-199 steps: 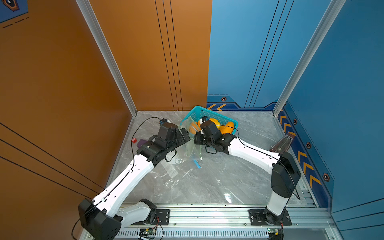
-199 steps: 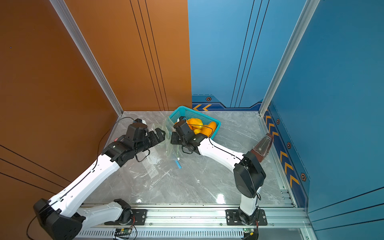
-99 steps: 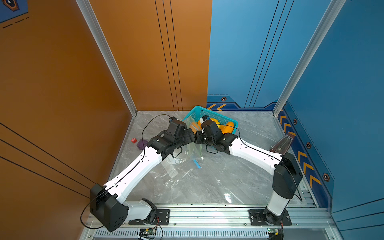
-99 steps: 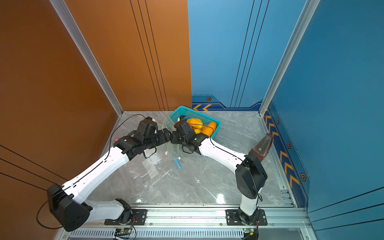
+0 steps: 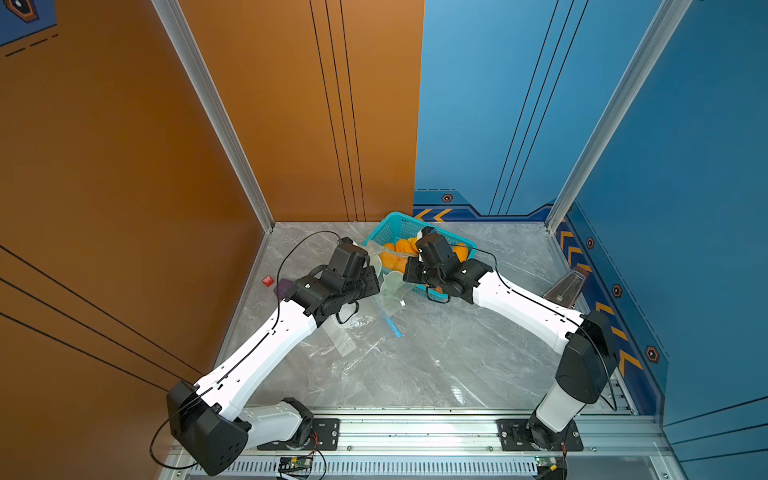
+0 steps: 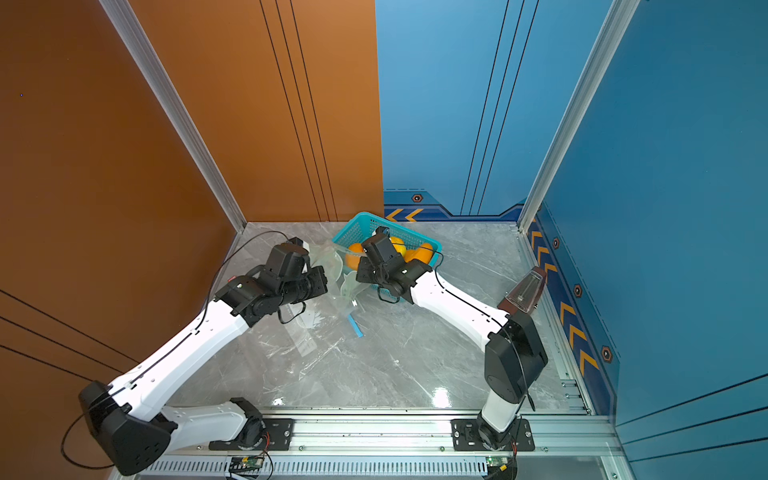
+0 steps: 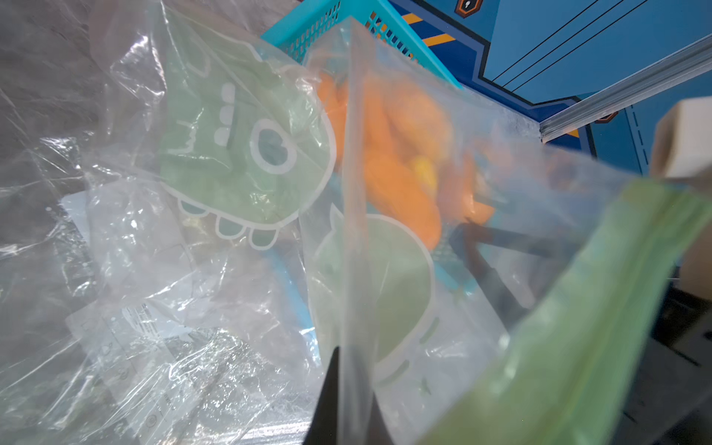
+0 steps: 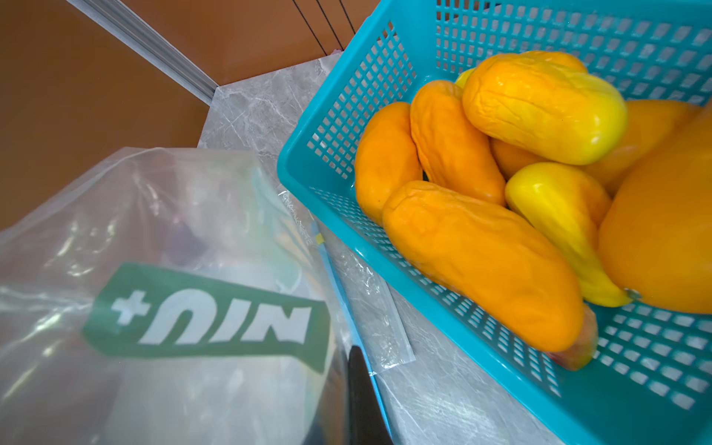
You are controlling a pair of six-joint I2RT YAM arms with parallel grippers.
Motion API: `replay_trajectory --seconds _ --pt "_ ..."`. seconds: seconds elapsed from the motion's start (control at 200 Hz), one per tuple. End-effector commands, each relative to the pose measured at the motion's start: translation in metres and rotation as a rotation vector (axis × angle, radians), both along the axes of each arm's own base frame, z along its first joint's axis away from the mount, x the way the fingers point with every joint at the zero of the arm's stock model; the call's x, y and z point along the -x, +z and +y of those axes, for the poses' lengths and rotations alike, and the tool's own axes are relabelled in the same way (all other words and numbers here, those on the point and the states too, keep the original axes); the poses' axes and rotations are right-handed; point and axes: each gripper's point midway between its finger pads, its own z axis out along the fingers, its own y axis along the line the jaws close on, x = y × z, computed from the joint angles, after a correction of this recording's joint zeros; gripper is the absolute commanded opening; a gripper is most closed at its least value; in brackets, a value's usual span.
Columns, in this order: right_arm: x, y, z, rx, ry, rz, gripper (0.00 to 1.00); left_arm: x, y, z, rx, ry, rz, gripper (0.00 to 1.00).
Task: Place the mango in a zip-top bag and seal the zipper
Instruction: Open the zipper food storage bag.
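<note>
- Jaws on L arm [image 5: 270, 345] pinched shut on one edge of the zip-top bag [image 5: 388, 291]. L wrist view shows clear film caught betw. the dark fingers [image 7: 325, 397].
- R jaws also shut, apparently gripping the bag's opposite side, next to the basket [image 5: 390, 220]. One dark finger [image 8: 362, 385] lies against the film. R arm [image 5: 528, 309] reaches in from the other side.
- Bag hangs stretched betw. the two arms above the marble counter [image 5: 457, 353] in both top views. It's printed w/ a green cartoon dinosaur [image 7: 239, 154], a green zipper band [image 7: 578, 308] and a green "NIU+" label [image 8: 208, 308].
- Teal basket at the counter's rear holds a pile of yellow-orange mangoes [image 8: 481, 262]. None is in the bag yet; in the L wrist view they show only through the film.
- Below the bag on the counter: a blue strip [image 5: 392, 326] and crumpled clear wrap [image 5: 353, 345].
- Near the orange wall: a small red item [image 5: 267, 281] beside a purple one [image 5: 284, 286].
- Vs. 1 s ago: L arm was then already at the bag w/ jaws spread wide; it has since clamped on. R arm has shifted slightly; basket and mangoes unchanged.
</note>
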Motion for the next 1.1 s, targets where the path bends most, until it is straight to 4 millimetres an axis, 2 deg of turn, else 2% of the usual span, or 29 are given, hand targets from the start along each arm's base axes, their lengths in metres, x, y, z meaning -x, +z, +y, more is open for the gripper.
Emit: replay_trajectory --seconds 0.0,0.225,0.335,0.48,0.591,0.616,0.696,0.826,1.001,1.096 --pt "0.014 0.003 -0.014 0.041 0.025 0.046 0.04 0.015 0.012 0.012 -0.112 -0.042 0.018 0.00" --pt "0.029 -0.012 -0.013 0.084 0.067 0.095 0.11 0.020 -0.005 0.022 -0.254 -0.071 0.111 0.00" --pt "0.032 -0.008 -0.017 0.089 0.086 0.092 0.28 0.017 -0.015 0.021 -0.289 -0.094 0.130 0.00" --pt "0.033 0.011 -0.022 0.095 0.107 0.056 0.53 0.008 -0.015 0.018 -0.314 -0.099 0.126 0.00" --pt "0.033 0.025 -0.026 0.082 0.107 0.040 0.61 0.003 -0.019 0.017 -0.325 -0.089 0.134 0.00" --pt "0.023 0.028 -0.039 0.082 0.069 0.037 0.63 0.003 -0.021 0.018 -0.329 -0.087 0.139 0.00" --pt "0.014 0.036 -0.053 0.077 0.023 0.029 0.72 0.001 -0.025 0.017 -0.328 -0.080 0.151 0.00" --pt "-0.005 0.044 -0.081 0.084 -0.082 0.020 0.76 -0.003 -0.027 0.014 -0.324 -0.071 0.158 0.00" --pt "-0.040 0.019 -0.131 0.198 -0.260 0.078 0.80 -0.009 -0.031 0.014 -0.315 -0.057 0.155 0.00" --pt "-0.053 0.006 -0.137 0.199 -0.260 0.112 0.84 -0.011 -0.033 0.016 -0.295 -0.040 0.155 0.00"
